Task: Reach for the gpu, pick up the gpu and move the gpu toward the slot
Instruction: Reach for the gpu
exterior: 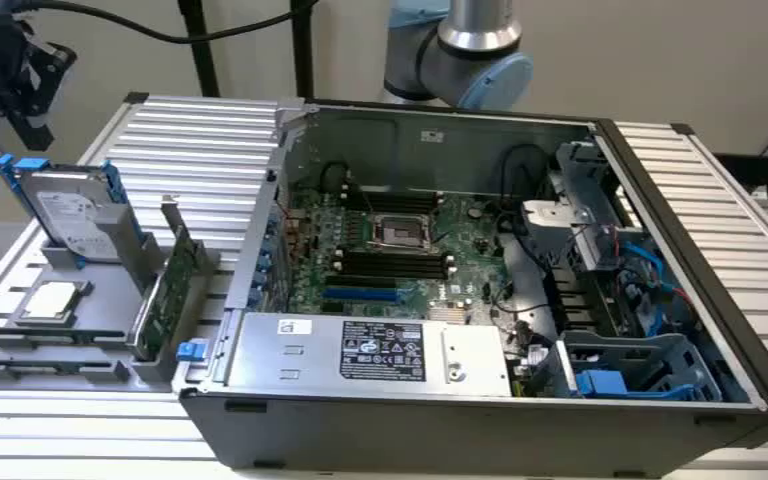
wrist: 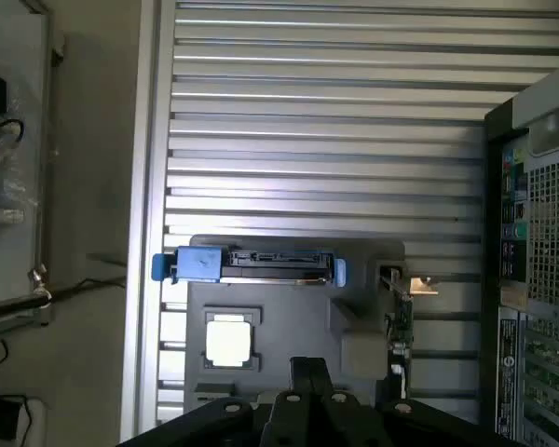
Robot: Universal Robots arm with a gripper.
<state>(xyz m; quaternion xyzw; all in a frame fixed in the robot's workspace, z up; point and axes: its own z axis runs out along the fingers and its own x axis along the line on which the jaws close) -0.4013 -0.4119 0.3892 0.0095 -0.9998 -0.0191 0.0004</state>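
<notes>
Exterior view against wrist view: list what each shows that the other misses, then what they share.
Exterior view: the case lying open, with the motherboard and power supply inside, and the arm behind it. Wrist view: the shut jaws, holding nothing, above the holder, and the case's perforated back. Both: the gpu standing on edge in the holder, the hard drive and the chip, all untouched.

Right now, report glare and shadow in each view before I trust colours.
Exterior view: soft, even light, a mild sheen on the ribbed silver metal table, and only soft shadows. Wrist view: strong glare on those slats; the small square silver processor chip is washed out to white; the thin green gpu card, edge-on, looks dark.
</notes>
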